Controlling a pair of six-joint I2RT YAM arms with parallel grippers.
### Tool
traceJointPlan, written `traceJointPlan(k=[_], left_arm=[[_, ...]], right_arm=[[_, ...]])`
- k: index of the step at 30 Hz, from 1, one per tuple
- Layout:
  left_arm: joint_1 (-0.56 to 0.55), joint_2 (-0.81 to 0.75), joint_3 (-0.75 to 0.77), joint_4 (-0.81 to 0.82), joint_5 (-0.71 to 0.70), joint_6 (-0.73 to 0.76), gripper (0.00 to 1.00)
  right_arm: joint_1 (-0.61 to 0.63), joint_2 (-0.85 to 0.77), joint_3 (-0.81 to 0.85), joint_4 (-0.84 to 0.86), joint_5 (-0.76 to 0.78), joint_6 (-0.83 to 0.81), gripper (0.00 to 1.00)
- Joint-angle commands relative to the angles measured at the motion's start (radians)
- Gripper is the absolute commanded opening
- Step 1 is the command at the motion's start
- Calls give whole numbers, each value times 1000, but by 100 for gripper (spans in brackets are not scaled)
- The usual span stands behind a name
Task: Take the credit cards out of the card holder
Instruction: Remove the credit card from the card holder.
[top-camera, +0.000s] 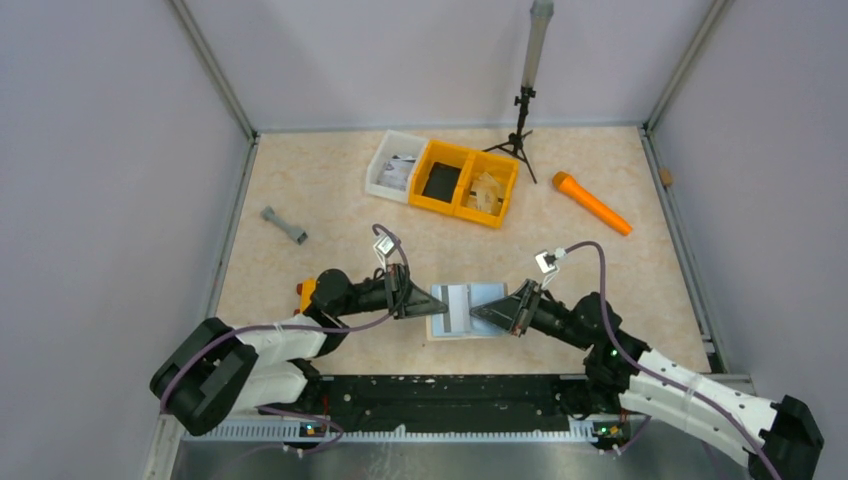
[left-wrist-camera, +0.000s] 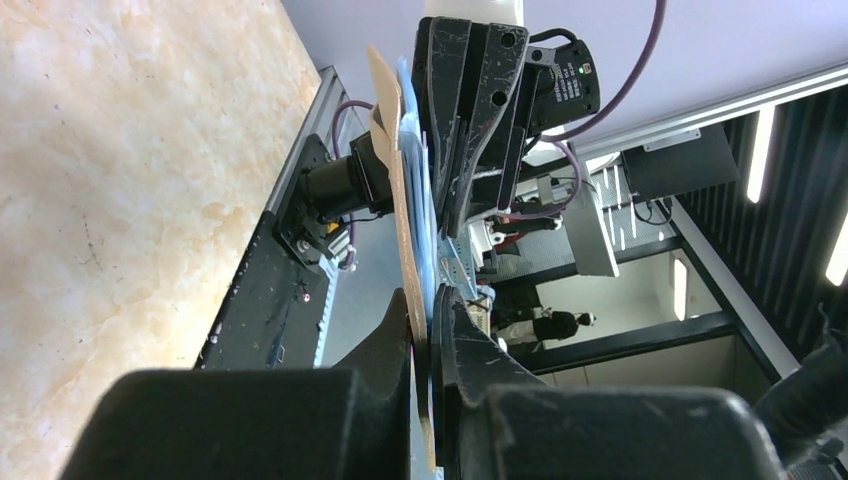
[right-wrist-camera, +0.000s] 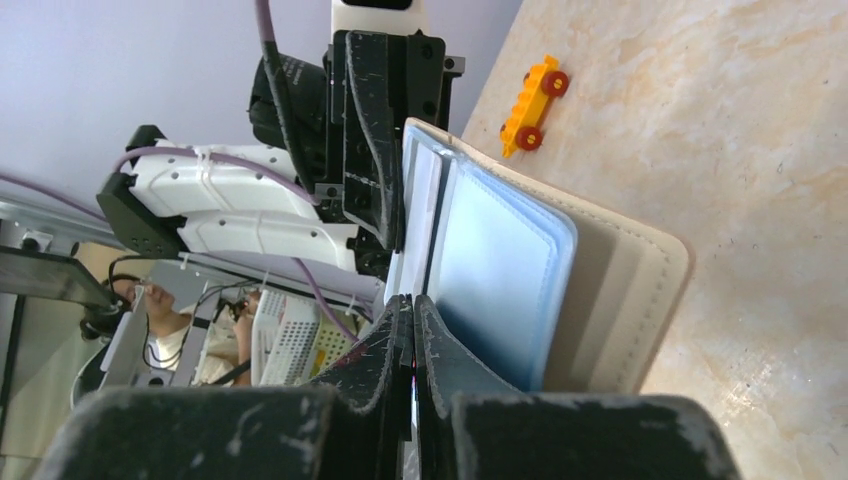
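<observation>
Holding the card holder (top-camera: 463, 308) spread open in the air, well above the table (top-camera: 330, 190) and close in front of the arm bases, stretched between the two hands. Clamped on one side by the left hand (left-wrist-camera: 428, 312), pressed tight on the tan cover (left-wrist-camera: 402, 215) together with the pale blue sleeves (left-wrist-camera: 426, 205) lying against it. Met from the opposite side by the right hand (right-wrist-camera: 413, 305), pressed together with the tips at the near edge of a thin pale inner leaf (right-wrist-camera: 421, 215), just beside the blue sleeves and inside the cover. Impossible to tell from here: credit card or plain plastic pocket, and truly caught or merely touched. Reads as the opening of the extraction step, with the holder braced, a first card seemingly pinched, and no card yet seen free of the holder. Calls next for a slow, straight pull by the right hand along the line of the pocket mouth, away from the left, with the left grip kept firm as the anchor. Worth watching for the whole holder dragging along, or a sleeve buckling instead of a card sliding. In case of a grip on sleeve alone, better to release and re-pinch deeper on the card edge itself.
</observation>
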Motion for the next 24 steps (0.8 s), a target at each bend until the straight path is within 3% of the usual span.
traceJointPlan(k=[1,5,8,11,21,24], left_arm=[[10,-31,-2,75,30,-12,3],[10,-30,5,73,33,-14,1],[10,-28,5,87,39,-19,0],[9,-27,0,118,44,-28,0],[7,-18,-2,112,54,-18,0],[4,-13,1,113,58,-15,0]], right_arm=[[-16,-57,-9,-58,52,-16,0],[-16,-40,-9,-40,38,-8,0],[-16,13,2,-3,10,-1,24],[-17,80,23,20,-16,3,33],[-17,179,27,176,-65,41,34],[-17,182,29,189,-62,45,28]])
